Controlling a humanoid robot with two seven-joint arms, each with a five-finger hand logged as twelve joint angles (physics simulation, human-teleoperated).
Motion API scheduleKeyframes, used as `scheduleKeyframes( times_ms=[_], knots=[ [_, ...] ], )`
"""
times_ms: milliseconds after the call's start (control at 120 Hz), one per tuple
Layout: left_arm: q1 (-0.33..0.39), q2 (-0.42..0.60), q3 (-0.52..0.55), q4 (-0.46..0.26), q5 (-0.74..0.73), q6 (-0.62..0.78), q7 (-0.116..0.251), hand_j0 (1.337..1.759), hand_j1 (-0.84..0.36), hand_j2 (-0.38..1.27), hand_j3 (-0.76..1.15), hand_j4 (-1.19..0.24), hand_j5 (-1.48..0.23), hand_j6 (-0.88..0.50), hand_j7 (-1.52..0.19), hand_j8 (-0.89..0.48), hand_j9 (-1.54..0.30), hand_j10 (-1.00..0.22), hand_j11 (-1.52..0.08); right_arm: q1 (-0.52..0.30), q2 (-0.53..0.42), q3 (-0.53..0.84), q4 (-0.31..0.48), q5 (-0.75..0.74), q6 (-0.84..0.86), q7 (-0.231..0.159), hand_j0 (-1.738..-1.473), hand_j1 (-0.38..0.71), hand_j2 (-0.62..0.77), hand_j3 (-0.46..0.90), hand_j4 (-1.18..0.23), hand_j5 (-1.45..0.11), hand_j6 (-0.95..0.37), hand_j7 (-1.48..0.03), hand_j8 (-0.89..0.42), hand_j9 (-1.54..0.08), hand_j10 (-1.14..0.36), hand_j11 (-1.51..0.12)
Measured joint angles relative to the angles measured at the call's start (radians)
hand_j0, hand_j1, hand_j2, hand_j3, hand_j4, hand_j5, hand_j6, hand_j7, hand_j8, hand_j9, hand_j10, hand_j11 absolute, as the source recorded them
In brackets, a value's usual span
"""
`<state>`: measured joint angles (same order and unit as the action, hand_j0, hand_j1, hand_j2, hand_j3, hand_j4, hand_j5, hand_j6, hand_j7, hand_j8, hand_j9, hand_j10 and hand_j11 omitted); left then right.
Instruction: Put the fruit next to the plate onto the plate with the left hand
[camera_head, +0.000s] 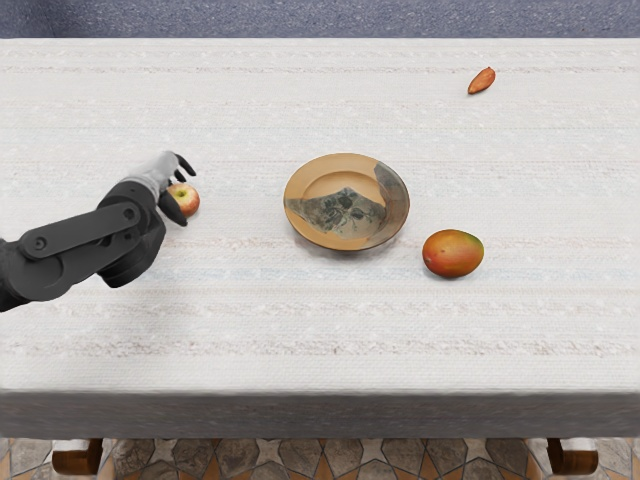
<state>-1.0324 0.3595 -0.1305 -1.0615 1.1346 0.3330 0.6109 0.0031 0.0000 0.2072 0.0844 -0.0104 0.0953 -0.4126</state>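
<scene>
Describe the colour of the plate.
Tan-brown plate with a dark grey-green mottled centre; head view.

- A plate (318, 171) sits at the middle of the table (320, 330).
- An apple (185, 200) lies well left of it, with the left hand (163, 186) just beside the apple.
- A mango (453, 253) rests near the plate, right and in front.
- A small pointed item (481, 80) lies far behind, at right.
</scene>
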Motion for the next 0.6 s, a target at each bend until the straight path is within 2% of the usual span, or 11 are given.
scheduleKeyframes(
  times_ms=[75, 200, 242, 250, 325, 450, 600],
  knots=[
    [0.001, -0.025, 0.001, 0.015, 0.000, 0.000, 0.000, 1.659, -0.15, 0.09, 0.01, -0.42, -0.54, -0.42, -0.54, -0.42, -0.54, -0.42, -0.54, 0.000, 0.000, 0.000, 0.000, 0.000, 0.000, 0.000, -1.658, -0.35, 0.00, 0.00, 0.00, 0.00, 0.00, 0.00, 0.00, 0.00, 0.00, 0.00],
    [0.000, -0.027, 0.001, 0.032, -0.001, 0.000, -0.001, 1.622, -0.17, 0.14, 0.09, -0.44, -0.57, -0.44, -0.58, -0.44, -0.58, -0.44, -0.58, 0.000, 0.000, 0.000, 0.000, 0.000, 0.000, 0.000, -1.658, -0.35, 0.00, 0.00, 0.00, 0.00, 0.00, 0.00, 0.00, 0.00, 0.00, 0.00],
    [0.001, -0.027, 0.001, 0.034, -0.001, 0.000, -0.001, 1.615, -0.18, 0.15, 0.11, -0.45, -0.59, -0.45, -0.59, -0.45, -0.59, -0.45, -0.59, 0.000, 0.000, 0.000, 0.000, 0.000, 0.000, 0.000, -1.658, -0.35, 0.00, 0.00, 0.00, 0.00, 0.00, 0.00, 0.00, 0.00, 0.00, 0.00],
    [0.001, -0.027, 0.001, 0.035, -0.001, 0.000, -0.001, 1.612, -0.18, 0.13, 0.17, -0.46, -0.59, -0.46, -0.59, -0.46, -0.59, -0.45, -0.59, 0.000, 0.000, 0.000, 0.000, 0.000, 0.000, 0.000, -1.658, -0.35, 0.00, 0.00, 0.00, 0.00, 0.00, 0.00, 0.00, 0.00, 0.00, 0.00],
    [0.002, -0.027, 0.001, 0.036, -0.002, 0.000, -0.001, 1.606, -0.20, 0.16, 0.18, -0.48, -0.62, -0.48, -0.62, -0.47, -0.62, -0.47, -0.62, 0.000, 0.000, 0.000, 0.000, 0.000, 0.000, 0.000, -1.658, -0.35, 0.00, 0.00, 0.00, 0.00, 0.00, 0.00, 0.00, 0.00, 0.00, 0.00],
    [0.001, -0.027, 0.002, 0.038, -0.002, 0.000, 0.000, 1.617, -0.25, 0.18, 0.19, -0.51, -0.67, -0.51, -0.67, -0.51, -0.67, -0.51, -0.67, 0.000, 0.000, 0.000, 0.000, 0.000, 0.000, 0.000, -1.658, -0.35, 0.00, 0.00, 0.00, 0.00, 0.00, 0.00, 0.00, 0.00, 0.00, 0.00],
    [0.001, -0.027, 0.002, 0.038, -0.007, -0.001, 0.000, 1.634, -0.29, 0.21, 0.13, -0.56, -0.74, -0.47, -0.75, -0.44, -0.74, -0.56, -0.74, 0.000, 0.000, 0.000, 0.000, 0.000, 0.000, 0.000, -1.658, -0.35, 0.00, 0.00, 0.00, 0.00, 0.00, 0.00, 0.00, 0.00, 0.00, 0.00]
  ],
)
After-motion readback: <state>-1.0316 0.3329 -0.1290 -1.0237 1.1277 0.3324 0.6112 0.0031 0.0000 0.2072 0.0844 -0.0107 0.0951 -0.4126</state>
